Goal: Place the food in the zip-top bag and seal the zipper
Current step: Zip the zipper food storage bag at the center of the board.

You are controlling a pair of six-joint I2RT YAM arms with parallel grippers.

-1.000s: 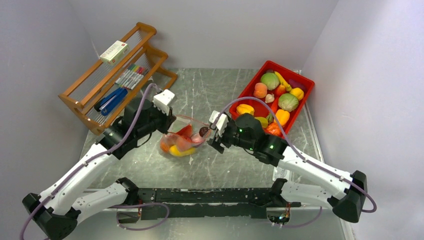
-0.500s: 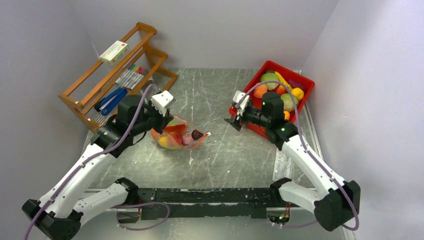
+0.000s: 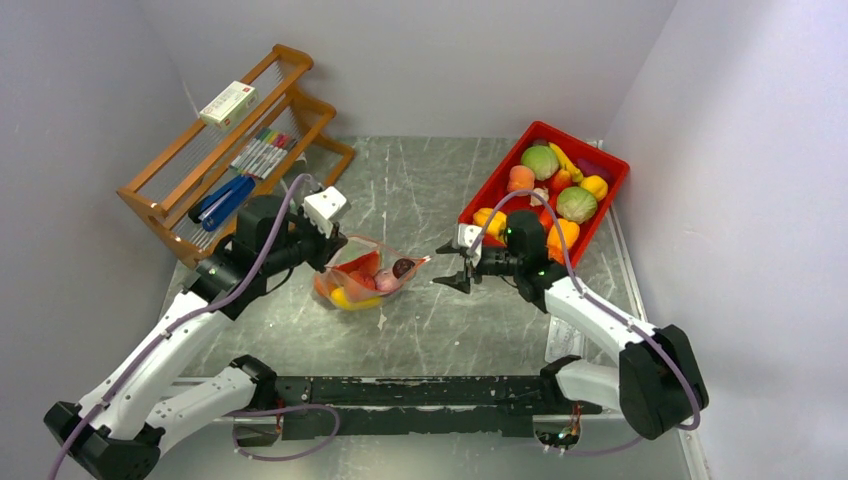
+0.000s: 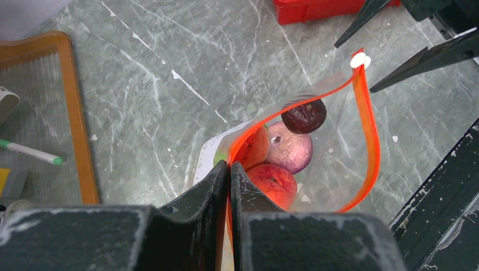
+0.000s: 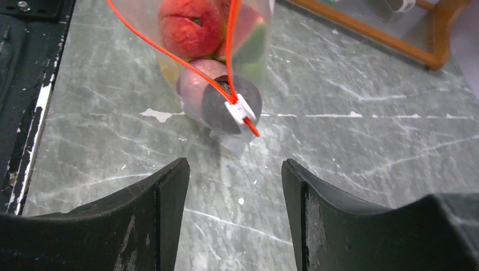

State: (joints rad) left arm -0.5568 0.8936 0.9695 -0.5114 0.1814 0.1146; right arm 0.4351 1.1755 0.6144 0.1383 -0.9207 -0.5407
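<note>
Near the middle of the table point(image 3: 420, 320), a little toward its left edge: zip-top bag point(image 3: 368, 272), mouth open upward. Inside: food point(image 4: 291, 151), among it a dark purple fruit point(image 4: 304, 114), a pale purple one and a red fruit point(image 4: 274, 180). Closed tightly on the zipper point(image 4: 370, 130) at the mouth's left end: left gripper point(image 4: 229, 169). With jaws apart, nothing between them, close to the white slider point(image 5: 240, 108): right gripper point(image 5: 234, 169). At the far right corner: red tray point(image 3: 495, 178) with more toy fruits and vegetables point(image 3: 577, 203)
</note>
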